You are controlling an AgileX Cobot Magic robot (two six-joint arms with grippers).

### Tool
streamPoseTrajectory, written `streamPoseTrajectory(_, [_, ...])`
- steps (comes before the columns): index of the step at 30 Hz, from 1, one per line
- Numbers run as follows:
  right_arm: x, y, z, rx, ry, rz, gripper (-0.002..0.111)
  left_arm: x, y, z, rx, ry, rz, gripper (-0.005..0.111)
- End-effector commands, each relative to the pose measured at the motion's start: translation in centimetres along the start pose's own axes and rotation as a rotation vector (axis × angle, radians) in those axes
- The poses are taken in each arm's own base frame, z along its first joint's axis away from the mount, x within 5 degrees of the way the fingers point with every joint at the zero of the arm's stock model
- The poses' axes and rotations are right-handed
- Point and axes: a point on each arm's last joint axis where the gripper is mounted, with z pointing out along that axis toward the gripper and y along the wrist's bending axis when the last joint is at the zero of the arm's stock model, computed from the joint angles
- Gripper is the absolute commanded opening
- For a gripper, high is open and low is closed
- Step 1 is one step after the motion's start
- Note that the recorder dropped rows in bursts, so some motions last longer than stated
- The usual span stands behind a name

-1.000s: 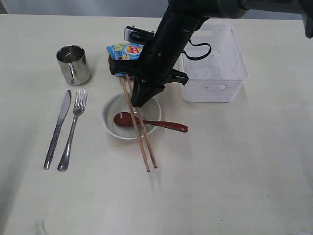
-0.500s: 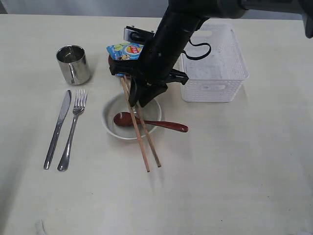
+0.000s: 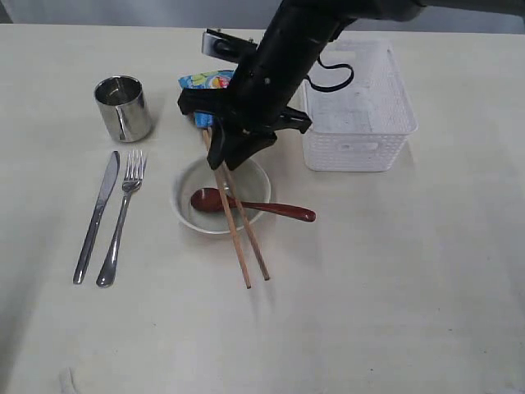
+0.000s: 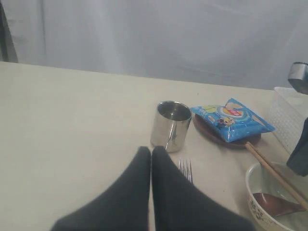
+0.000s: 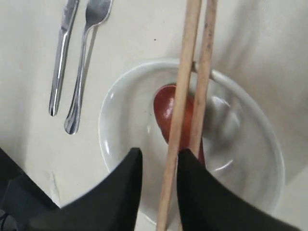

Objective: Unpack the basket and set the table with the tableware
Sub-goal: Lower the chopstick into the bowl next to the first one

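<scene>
Two wooden chopsticks (image 3: 239, 234) lie across the white bowl (image 3: 182, 202), their tips sticking out above the table (image 3: 394, 287). A reddish-brown spoon (image 3: 280, 212) rests in the bowl. My right gripper (image 3: 220, 158) hovers just above the chopsticks' upper ends. In the right wrist view the right gripper (image 5: 160, 155) is open, and one chopstick (image 5: 179, 110) runs loose between its fingers. The steel cup (image 3: 123, 107), knife (image 3: 97, 215) and fork (image 3: 121, 217) stand at the left. The white basket (image 3: 361, 152) is at the right. My left gripper (image 4: 151, 150) is shut on nothing, well away from the cup (image 4: 171, 125).
A blue chip bag (image 4: 231, 120) lies on the small brown plate (image 4: 226, 141) behind the bowl, partly hidden by my right arm in the exterior view. A black cable hangs over the basket's left rim.
My right gripper has opened and let go of the chopsticks, then risen and drawn back a little. The chopsticks have spread slightly and now rest on the bowl.
</scene>
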Motion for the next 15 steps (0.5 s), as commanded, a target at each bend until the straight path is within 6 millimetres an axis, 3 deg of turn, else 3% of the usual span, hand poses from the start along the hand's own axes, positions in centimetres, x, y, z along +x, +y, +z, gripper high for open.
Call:
streamPoseTrajectory(1, [0.5,1.2,-2.0,-0.023,-0.03,-0.067,0.026,0.1,0.0,0.0,0.002,-0.002,-0.001,0.0])
streamPoseTrajectory(8, [1.3,3.7,-0.1,-0.021,0.015,-0.134,0.004,0.1,0.0,0.0,0.001,-0.002,0.001,0.0])
streamPoseTrajectory(15, [2.2,4.8,2.0,0.158,0.057,-0.169,0.003,0.1,0.0,0.0,0.001,-0.002,0.001,0.0])
